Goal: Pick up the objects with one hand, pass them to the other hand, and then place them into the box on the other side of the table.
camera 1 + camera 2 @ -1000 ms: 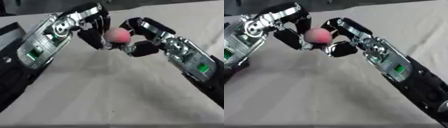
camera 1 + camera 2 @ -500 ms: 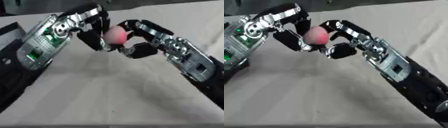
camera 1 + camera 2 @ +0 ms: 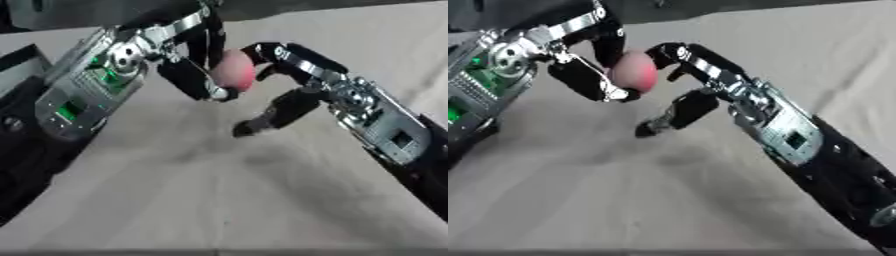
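A pink ball [image 3: 233, 70] hangs above the beige counter [image 3: 227, 200], toward 12 o'clock in the view. The left hand [image 3: 199, 65] has its fingers curled round the ball, a fingertip under its lower edge. The right hand [image 3: 284, 85], at the ball's 3 o'clock, is spread wide: upper fingers touch the ball's right side, and the thumb points down, clear of it.

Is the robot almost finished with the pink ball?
About halfway. The pink ball is already off the table and sits in the curled fingers of the left hand. The right hand has opened beside it, so the pass is happening. Placing it in the box is left; no box shows.
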You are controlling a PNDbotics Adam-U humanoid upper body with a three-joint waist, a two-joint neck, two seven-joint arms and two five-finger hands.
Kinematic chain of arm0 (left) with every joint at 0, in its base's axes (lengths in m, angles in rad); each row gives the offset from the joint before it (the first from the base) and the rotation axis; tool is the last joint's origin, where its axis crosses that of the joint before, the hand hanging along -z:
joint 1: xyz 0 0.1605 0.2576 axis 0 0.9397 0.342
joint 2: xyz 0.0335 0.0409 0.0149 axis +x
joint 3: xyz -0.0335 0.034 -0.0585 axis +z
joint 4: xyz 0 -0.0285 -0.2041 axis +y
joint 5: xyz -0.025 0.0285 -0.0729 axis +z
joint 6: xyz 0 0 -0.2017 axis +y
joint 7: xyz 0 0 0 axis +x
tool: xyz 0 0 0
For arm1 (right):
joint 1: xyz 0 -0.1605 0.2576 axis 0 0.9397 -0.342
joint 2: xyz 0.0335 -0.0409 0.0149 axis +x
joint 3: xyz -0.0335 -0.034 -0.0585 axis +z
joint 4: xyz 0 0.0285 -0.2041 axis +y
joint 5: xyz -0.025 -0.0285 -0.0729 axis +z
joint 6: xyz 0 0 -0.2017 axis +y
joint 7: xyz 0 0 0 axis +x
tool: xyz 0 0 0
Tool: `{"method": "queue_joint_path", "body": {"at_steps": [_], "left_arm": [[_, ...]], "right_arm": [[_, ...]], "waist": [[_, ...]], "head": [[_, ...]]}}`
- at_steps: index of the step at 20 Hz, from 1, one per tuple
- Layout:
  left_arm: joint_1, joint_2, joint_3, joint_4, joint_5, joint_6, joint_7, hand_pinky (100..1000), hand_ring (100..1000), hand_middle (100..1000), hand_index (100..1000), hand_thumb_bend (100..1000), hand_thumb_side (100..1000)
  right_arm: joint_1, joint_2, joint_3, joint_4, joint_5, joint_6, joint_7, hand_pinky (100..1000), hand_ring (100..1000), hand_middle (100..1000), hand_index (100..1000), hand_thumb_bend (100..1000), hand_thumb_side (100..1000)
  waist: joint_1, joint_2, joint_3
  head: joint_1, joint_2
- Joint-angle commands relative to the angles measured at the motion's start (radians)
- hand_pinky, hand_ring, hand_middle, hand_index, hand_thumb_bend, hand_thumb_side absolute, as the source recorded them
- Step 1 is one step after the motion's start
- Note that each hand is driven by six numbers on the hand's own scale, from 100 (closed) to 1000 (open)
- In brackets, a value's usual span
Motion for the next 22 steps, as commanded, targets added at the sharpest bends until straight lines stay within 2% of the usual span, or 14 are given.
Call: {"method": "queue_joint_path", "body": {"at_steps": [1, 10, 14, 22], "left_arm": [[-0.017, 0.029, 0.021, -0.014, -0.009, 0.001, 0.008, 512, 391, 376, 312, 538, 100], [-0.004, 0.043, 0.031, -0.001, -0.033, 0.012, 0.029, 511, 387, 373, 311, 547, 100], [0.004, 0.058, 0.033, -0.005, -0.035, 0.01, 0.029, 510, 385, 371, 310, 551, 100], [0.03, 0.167, 0.066, -0.033, -0.015, 0.023, 0.049, 516, 389, 374, 314, 557, 100]], "right_arm": [[-0.011, -0.011, -0.014, -0.006, 0.025, 0.0, -0.007, 768, 873, 714, 864, 875, 267], [-0.005, -0.009, -0.018, -0.003, 0.078, -0.029, 0.011, 774, 874, 723, 890, 900, 288], [-0.001, -0.008, -0.021, 0.008, 0.078, -0.02, 0.001, 770, 872, 721, 891, 888, 278], [0.008, -0.016, -0.022, 0.009, 0.065, 0.0, -0.013, 767, 871, 719, 886, 869, 262]], "waist": [[0.009, -0.008, 0.0], [0.008, -0.008, -0.003], [0.01, -0.008, -0.003], [0.012, -0.014, 0.002]], "head": [[0.004, -0.011], [0.005, -0.014], [0.006, -0.014], [0.028, -0.017]]}}
